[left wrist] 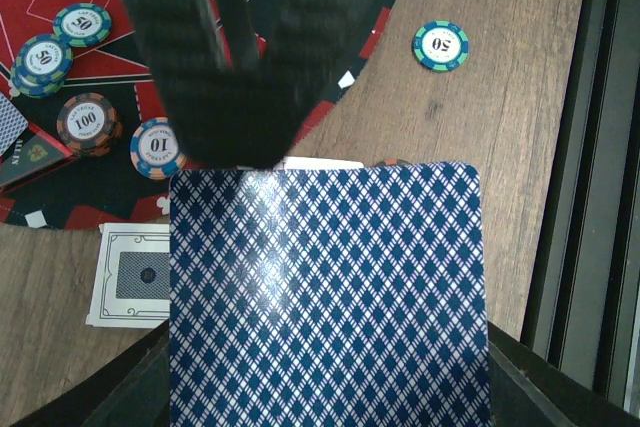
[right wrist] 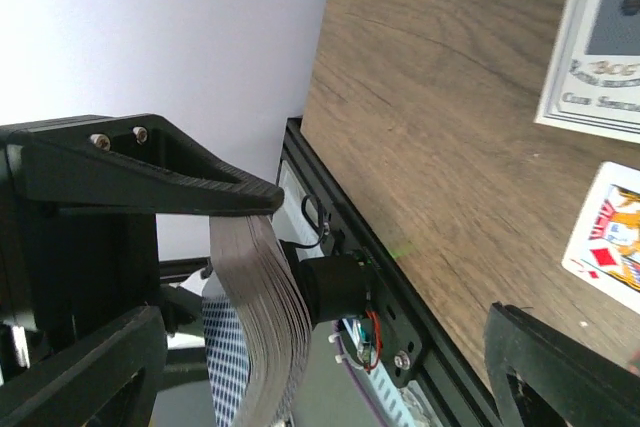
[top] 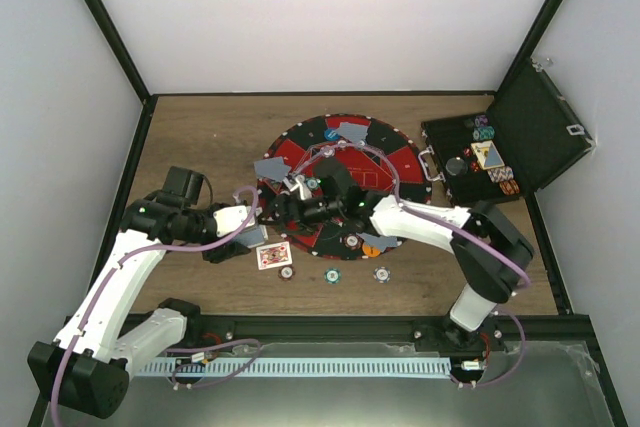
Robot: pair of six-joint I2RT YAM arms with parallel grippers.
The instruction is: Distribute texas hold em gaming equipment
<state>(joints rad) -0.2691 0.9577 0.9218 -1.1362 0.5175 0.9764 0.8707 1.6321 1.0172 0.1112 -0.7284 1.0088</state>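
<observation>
Gleaming rectangular cards, blue diamond-lattice backs, near round stripe-edged chip.

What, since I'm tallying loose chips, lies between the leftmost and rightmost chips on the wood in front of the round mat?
One teal chip, apart from the leftmost chip and the rightmost chip; the top view shows it.
</observation>
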